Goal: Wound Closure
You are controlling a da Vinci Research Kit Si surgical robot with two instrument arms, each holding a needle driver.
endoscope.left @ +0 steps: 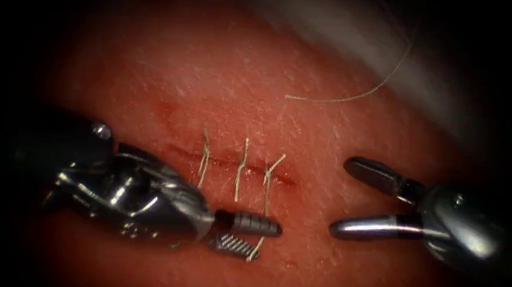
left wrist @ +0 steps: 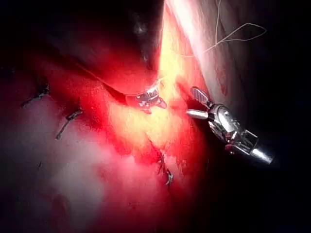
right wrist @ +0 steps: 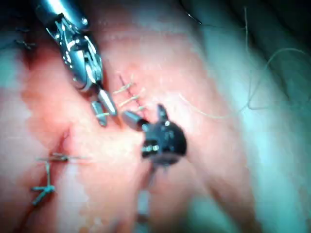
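Observation:
The cut (endoscope.left: 232, 160) runs across the tissue (endoscope.left: 326, 135) and three thread stitches (endoscope.left: 243, 163) cross it. My left tool (endoscope.left: 265, 240) lies just below the cut with its jaws open. The tail of the rightmost stitch (endoscope.left: 256, 248) runs down past its lower jaw, and the jaws are not closed on it. My right tool (endoscope.left: 347, 195) sits right of the cut, jaws spread wide and holding nothing. In the left wrist view my left tool (left wrist: 148, 99) and right tool (left wrist: 194, 104) face each other. The right wrist view has the left tool (right wrist: 104, 111) beside the stitches (right wrist: 129, 97).
A loose length of thread (endoscope.left: 364, 91) curls over the tissue at the upper right, toward the pale edge (endoscope.left: 390, 45) of the tissue block. Older stitches (right wrist: 46, 174) show on another cut in the right wrist view.

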